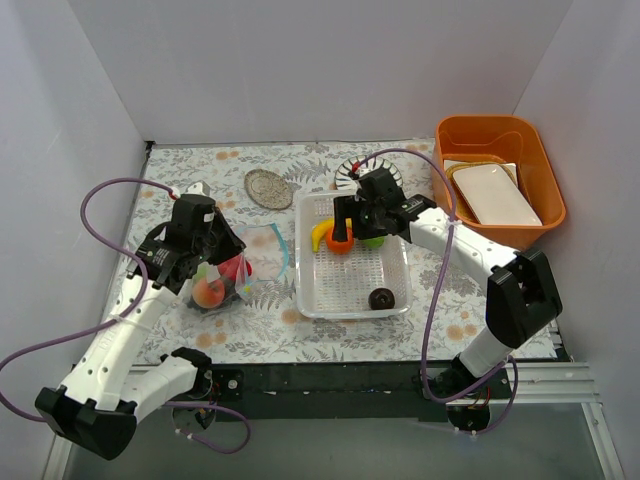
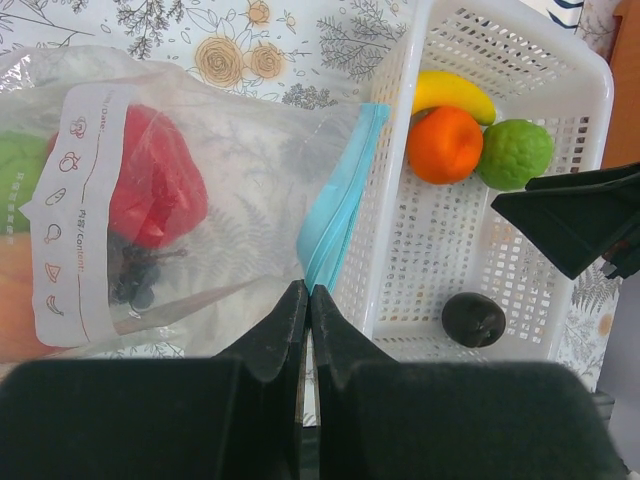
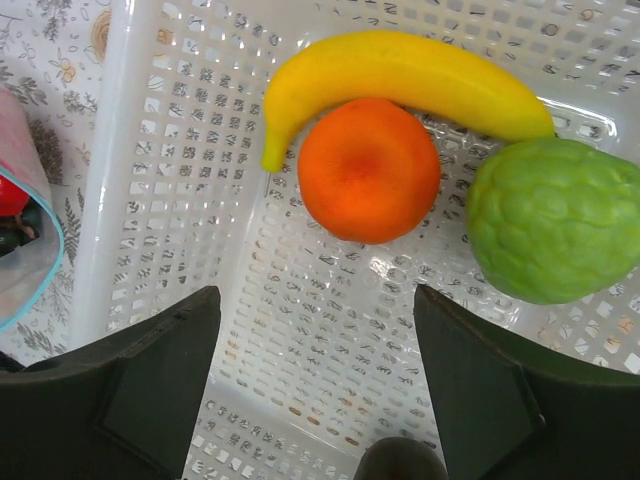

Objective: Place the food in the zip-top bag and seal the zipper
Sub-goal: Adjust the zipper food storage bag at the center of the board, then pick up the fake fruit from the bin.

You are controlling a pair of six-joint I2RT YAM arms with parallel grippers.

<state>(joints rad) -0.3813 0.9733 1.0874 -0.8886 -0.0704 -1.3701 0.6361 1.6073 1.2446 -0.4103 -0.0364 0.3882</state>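
white label strip (image 2: 72,215) on zip-top bag (image 2: 250,170), small print "Date:", "Content:"

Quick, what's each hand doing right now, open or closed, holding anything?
Left hand: closed, pinching the edge of the zip-top bag.
Right hand: open, empty, above the orange.

My left arm (image 1: 112,348) reaches from the near left edge up and away, bent at the elbow, with the wrist tipped down. My left gripper (image 2: 308,291) has its fingers pressed flat together, the edge of the zip-top bag (image 2: 240,180) pinched at their tips. My right arm (image 1: 470,250) rises at the near right, folds at the elbow and stretches left across the middle, wrist pointing down. My right gripper (image 3: 317,300) hangs with its jaws spread wide, gripping nothing.
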